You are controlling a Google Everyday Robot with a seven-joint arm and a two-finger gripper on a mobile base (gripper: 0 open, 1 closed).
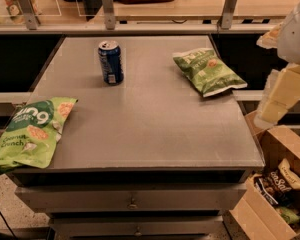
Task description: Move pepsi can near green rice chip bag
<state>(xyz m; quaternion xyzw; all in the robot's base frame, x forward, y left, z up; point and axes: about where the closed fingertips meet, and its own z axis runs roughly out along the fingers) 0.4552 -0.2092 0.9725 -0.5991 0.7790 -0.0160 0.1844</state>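
Observation:
The pepsi can [110, 62] stands upright at the back left of the grey table [150, 129]. The green rice chip bag [32, 132] lies flat at the table's front left corner and hangs slightly over the edge. My gripper [268, 115], a cream-coloured part on the white arm [296, 34], hangs beside the table's right edge. It is far from the can and holds nothing that I can see.
A smaller darker-green bag [208, 71] lies at the back right of the table. An open cardboard box [277, 184] with snack packs sits on the floor at the right. A rail with posts [108, 6] runs behind the table.

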